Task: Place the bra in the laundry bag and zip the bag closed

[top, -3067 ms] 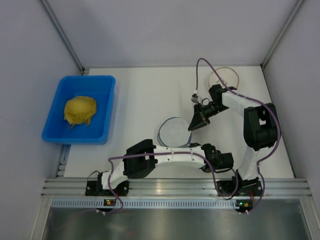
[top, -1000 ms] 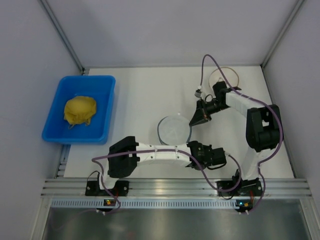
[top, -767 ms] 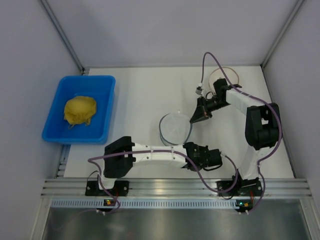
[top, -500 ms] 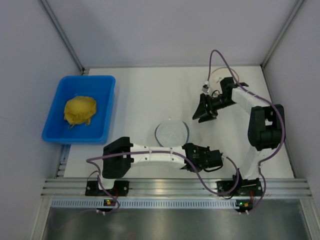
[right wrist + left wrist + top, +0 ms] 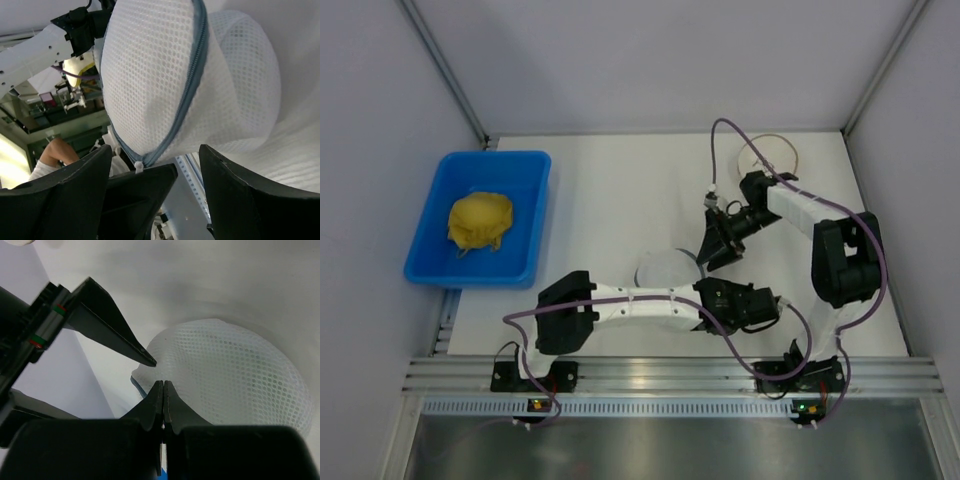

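The laundry bag [image 5: 667, 270], a round white mesh pouch with a grey-blue zipper [image 5: 192, 85], is held up off the table in front of the arms. My left gripper [image 5: 701, 290] is shut on its rim next to the small white zipper pull [image 5: 136, 165]; the left wrist view shows the closed fingertips [image 5: 163, 386] at the mesh edge [image 5: 145, 374]. My right gripper [image 5: 715, 250] stands open just right of the bag, its two fingers [image 5: 75, 195] apart on either side of the zipper's end and holding nothing. Both right fingers show in the left wrist view. The bra is hidden.
A blue bin [image 5: 525, 190] at the left holds a yellow cloth lump [image 5: 480, 220]. A white disc with a tan rim [image 5: 760, 152] lies at the back right behind the right arm. Grey walls close in the table on three sides.
The right gripper opened, drew back to the upper right, then came back down beside the bag. The left arm shifted, and the bag moved slightly with it.
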You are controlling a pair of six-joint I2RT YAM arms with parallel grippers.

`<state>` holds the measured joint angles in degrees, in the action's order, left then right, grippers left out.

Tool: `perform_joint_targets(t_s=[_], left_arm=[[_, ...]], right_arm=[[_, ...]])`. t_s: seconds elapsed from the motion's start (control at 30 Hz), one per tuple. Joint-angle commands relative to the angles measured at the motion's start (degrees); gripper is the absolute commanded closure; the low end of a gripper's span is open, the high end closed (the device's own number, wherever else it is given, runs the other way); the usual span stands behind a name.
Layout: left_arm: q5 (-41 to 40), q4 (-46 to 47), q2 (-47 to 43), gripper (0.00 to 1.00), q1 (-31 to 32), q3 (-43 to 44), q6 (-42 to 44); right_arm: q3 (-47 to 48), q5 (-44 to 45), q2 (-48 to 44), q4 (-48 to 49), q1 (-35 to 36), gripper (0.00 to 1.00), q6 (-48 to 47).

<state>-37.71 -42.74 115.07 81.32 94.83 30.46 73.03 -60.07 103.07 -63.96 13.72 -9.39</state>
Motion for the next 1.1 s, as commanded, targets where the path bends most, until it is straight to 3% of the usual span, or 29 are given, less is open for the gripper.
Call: perform_joint_targets(t_s=[0.0,0.13,0.17,0.23,0.27,0.33,0.53,0.9,0.93,0.97,1.03,1.07], left_arm=[[-1.04,2.57,-0.02,1.00,0.07,2.12,1.44],[-0.87,2.84,0.16,1.00,0.07,2.03,1.62],[-0.87,2.84,0.07,1.00,0.07,2.12,1.45],[-0.61,2.84,-0.10,1.00,0.07,1.86,1.45],[-0.52,2.84,-0.19,1.00,0.15,1.77,1.45],[-0.34,2.75,-0.63,1.00,0.24,1.24,1.10],[0.10,2.66,-2.74,1.00,2.26,-2.80,0.22],[-0.78,2.84,-5.03,1.00,4.99,-8.08,-1.28],[-0.78,2.84,-4.85,1.00,4.82,-7.73,-1.36],[-0.78,2.84,-4.68,1.00,4.12,-7.29,-1.19],[-1.04,3.10,-3.97,1.00,3.24,-5.71,-0.67],[-1.13,3.19,-3.10,1.00,2.36,-4.92,-0.49]], right_arm=[[0.97,-2.77,1.60,1.12,3.15,0.30,0.16],[1.49,-2.59,2.66,1.12,4.65,0.46,-0.02],[1.93,-2.33,2.75,1.21,4.74,0.59,0.07],[2.72,-2.07,3.19,1.47,4.83,0.73,0.33],[3.07,-1.89,3.63,1.56,4.83,0.87,0.33],[3.86,-1.28,3.98,1.74,4.92,1.00,0.33],[7.98,-0.22,4.42,6.04,3.08,1.00,3.93],[21.09,0.92,12.42,4.21,1.14,0.99,3.32],[20.83,0.92,12.07,3.59,1.23,0.76,2.98],[20.40,0.84,10.85,3.15,1.31,0.62,2.71],[18.30,2.41,8.92,1.40,1.05,0.36,1.14],[17.59,3.20,6.99,0.43,0.53,0.32,0.34]])
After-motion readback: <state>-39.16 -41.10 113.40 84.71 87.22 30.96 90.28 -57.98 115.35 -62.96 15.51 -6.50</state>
